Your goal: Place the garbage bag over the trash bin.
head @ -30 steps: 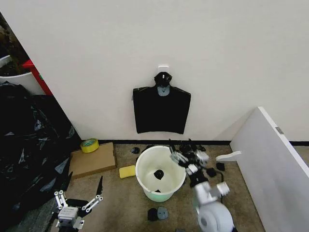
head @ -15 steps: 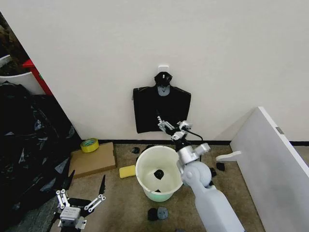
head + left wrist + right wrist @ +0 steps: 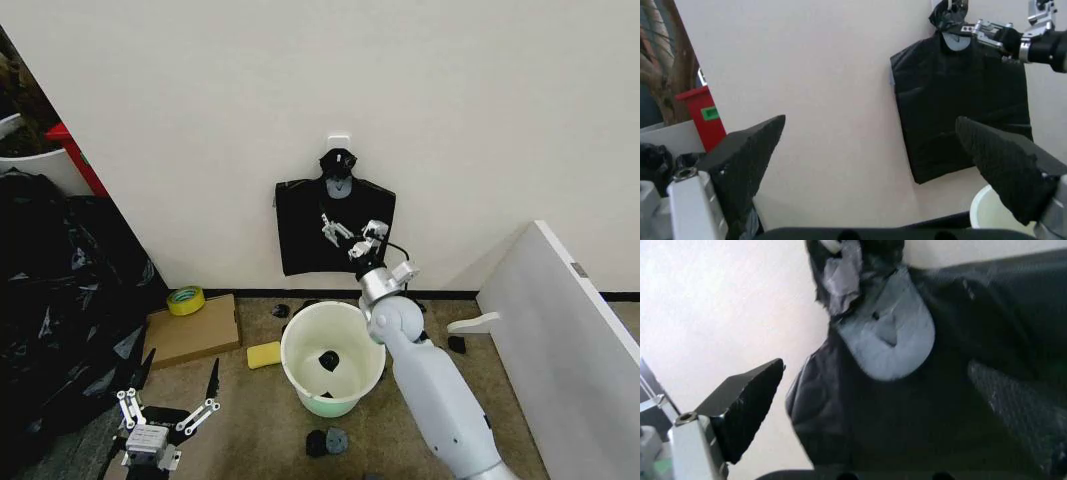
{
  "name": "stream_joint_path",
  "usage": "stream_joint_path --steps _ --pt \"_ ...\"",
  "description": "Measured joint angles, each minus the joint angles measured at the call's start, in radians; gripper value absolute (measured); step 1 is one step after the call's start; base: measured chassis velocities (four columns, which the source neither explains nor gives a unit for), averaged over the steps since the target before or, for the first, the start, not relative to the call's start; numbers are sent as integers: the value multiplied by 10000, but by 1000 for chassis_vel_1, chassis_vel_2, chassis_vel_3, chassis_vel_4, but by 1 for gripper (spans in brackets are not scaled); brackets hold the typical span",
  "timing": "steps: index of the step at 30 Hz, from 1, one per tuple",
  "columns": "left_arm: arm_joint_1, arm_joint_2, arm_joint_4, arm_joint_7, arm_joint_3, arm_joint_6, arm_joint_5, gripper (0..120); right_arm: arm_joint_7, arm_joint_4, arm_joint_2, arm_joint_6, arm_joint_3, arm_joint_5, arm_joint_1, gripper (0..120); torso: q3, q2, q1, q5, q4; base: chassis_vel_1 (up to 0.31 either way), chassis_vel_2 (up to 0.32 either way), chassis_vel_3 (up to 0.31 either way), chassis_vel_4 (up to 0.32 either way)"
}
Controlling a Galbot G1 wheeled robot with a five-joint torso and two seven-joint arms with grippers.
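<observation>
Before the hanging black bundle [image 3: 334, 228], right tool [image 3: 349, 231] wide, touching nothing.

yellow tape roll [image 3: 185, 299] on cardboard [image 3: 191, 330], yellow sponge [image 3: 264, 355], white board [image 3: 560, 345]

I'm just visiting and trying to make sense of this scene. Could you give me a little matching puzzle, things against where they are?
Things:
1. flat square black bag bundle
2. round white plastic bin
3. yellow tape roll
4. right gripper

Places:
A. on the cardboard sheet
B. raised in front of the hanging bundle
C. hanging on the wall
D. on the floor below the bundle

Pairs: 1-C, 2-D, 3-A, 4-B
</observation>
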Motion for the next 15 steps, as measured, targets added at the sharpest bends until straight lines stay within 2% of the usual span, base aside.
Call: stream_joint_path --steps 3,5,10,12,15 --pt "58 -26 -131 5 1 1 56 100 147 -122 -61 -57 -62 306 216 89 -1 0 0 -1 0 0 0 0 0" --pt "89 -45 -190 11 8 1 64 100 185 -160 -72 -63 -73 364 257 86 0 0 0 2 0 0 0 0 0" --pt "148 -151 -385 41 49 -1 108 100 301 -307 -83 -80 -118 519 459 63 -1 2 -1 0 0 0 0 0 0" --pt "148 -157 -388 42 50 -1 109 100 301 -308 -79 -81 -134 520 476 59 -1 2 -1 0 1 0 0 0 0" --pt "136 -159 -387 52 64 -1 112 100 297 -308 -54 -81 -165 517 526 46 -1 2 -1 -2 1 0 0 0 0"
